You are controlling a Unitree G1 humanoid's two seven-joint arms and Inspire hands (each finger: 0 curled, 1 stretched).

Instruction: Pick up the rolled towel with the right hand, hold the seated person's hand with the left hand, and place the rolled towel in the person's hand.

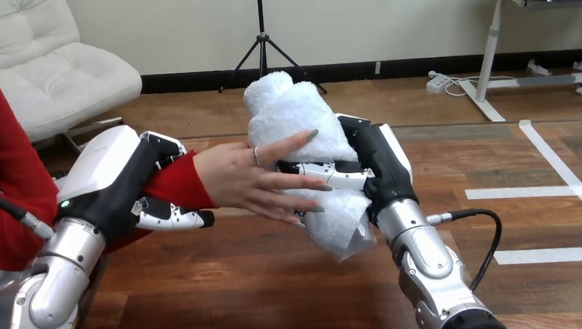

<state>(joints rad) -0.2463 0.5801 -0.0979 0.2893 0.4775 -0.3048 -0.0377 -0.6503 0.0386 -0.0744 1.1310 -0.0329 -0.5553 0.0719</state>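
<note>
While the right robot hand [376, 167], just right of the frame's centre, is curled round the white rolled towel [292, 115], its fingers [334, 175] cross the roll's middle. The roll stands tilted, top leaning toward the upper left. The person's hand [247, 179] reaches in from the left, its back to the camera, and lays straight, spread fingers over the towel and the robot fingers. At centre left, the left robot hand [133, 185] is closed round the person's wrist at the red sleeve [170, 179], with fingers showing beneath it.

The step in hand looks like the handover, and the towel seems to be against the person's palm but not yet grasped. To do it well, the left robot hand should keep the wrist steady without squeezing. The right should loosen only once the person's fingers wrap the roll, then draw back to the right, clear of their fingertips.

The wooden surface [242, 289] lies open in the lower centre, well below both hands, should the towel drop. Its far edge runs just behind the towel. White tape lines [537, 190] mark the surface's right side, where there is free room to retreat.
</note>
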